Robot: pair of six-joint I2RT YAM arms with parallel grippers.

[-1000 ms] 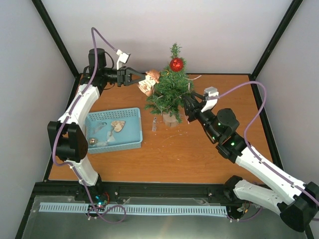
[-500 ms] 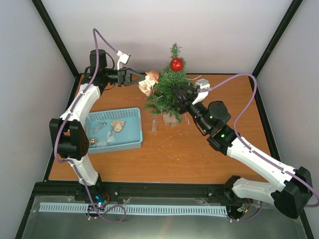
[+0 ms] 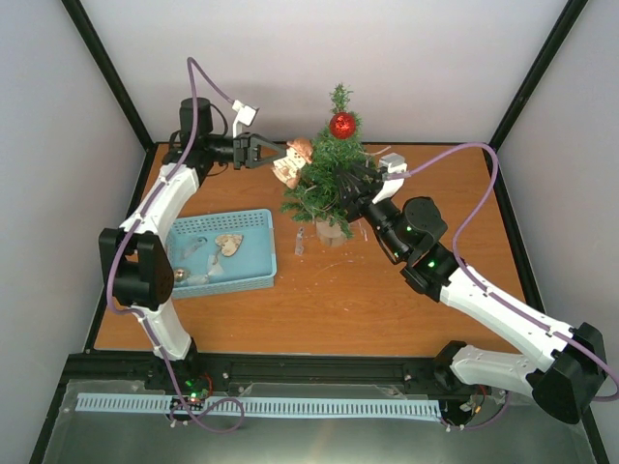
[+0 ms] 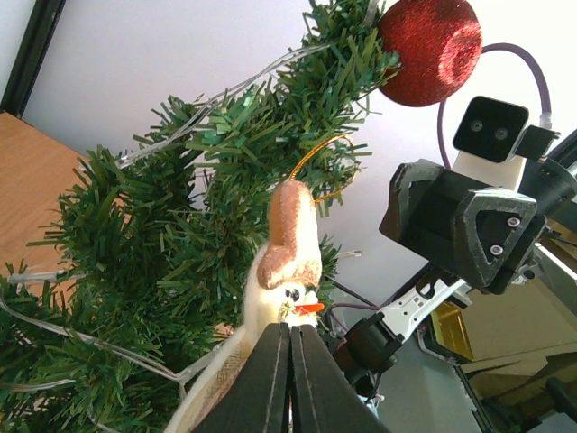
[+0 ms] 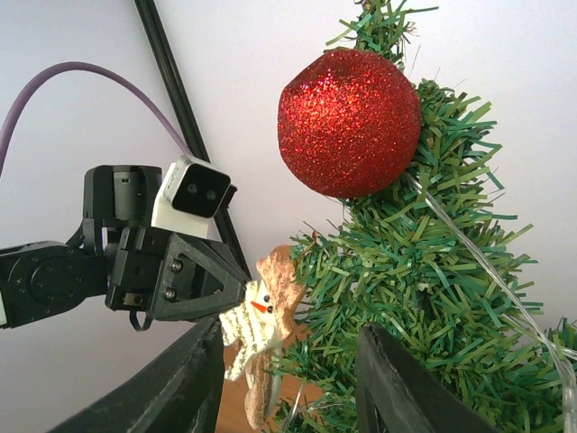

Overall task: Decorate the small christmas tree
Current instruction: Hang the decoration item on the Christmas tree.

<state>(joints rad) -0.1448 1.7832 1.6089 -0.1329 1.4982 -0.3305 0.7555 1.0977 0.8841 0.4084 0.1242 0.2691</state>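
Observation:
The small christmas tree [image 3: 327, 179] stands at the back middle of the table with a red glitter ball [image 3: 342, 125] near its top. My left gripper [image 3: 269, 155] is shut on a felt snowman ornament [image 3: 290, 160] with a brown hat, held against the tree's left side. In the left wrist view the snowman [image 4: 287, 271] sits just past the closed fingertips, its gold loop [image 4: 311, 158] among the branches. My right gripper [image 3: 345, 182] is open at the tree's right side, its fingers [image 5: 180, 388] spread around the foliage [image 5: 424, 298]; the ball [image 5: 350, 122] hangs above.
A light blue basket [image 3: 221, 253] with several more ornaments, among them a heart [image 3: 228, 244], sits at the left. A small pale piece [image 3: 301, 241] lies on the table by the tree's base. Black frame posts stand at the back corners.
My left gripper has kept the snowman at the tree's branches. My right gripper rose from beside the trunk into the foliage, then held still.

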